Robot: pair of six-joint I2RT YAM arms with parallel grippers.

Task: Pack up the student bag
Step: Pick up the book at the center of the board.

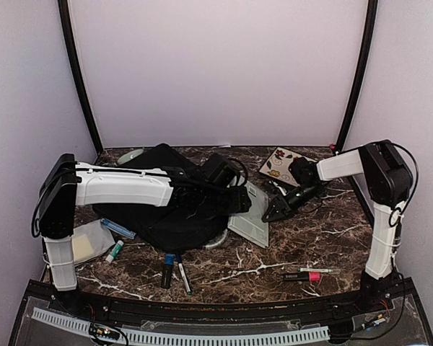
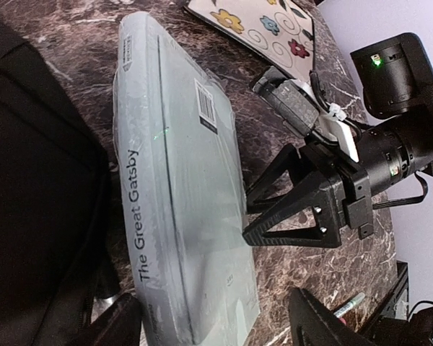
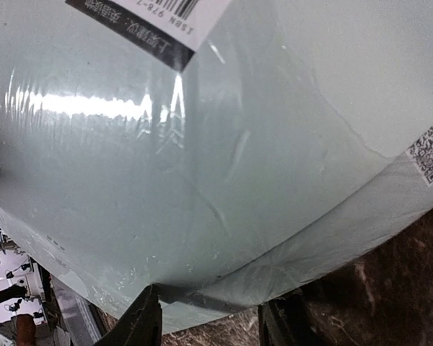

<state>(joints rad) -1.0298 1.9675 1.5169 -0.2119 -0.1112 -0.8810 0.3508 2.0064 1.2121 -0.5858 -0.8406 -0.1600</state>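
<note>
Right of centre, right gripper point(image 2: 249, 215) straddles one edge of the Great Gatsby book point(image 2: 187, 194), presumably for bagging, clamp unclear; left gripper point(image 2: 216, 324) gapes empty.

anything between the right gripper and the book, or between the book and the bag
Nothing visible. The right gripper has its tips at the outer long edge of the book. The book's spine side lies right beside the student bag, with no object between them. The left arm reaches across above the bag and may crowd the way in.

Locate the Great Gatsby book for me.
The Great Gatsby book lies on the marble table near the top view's centre, just right of the student bag, the right hand at its right edge.
</note>
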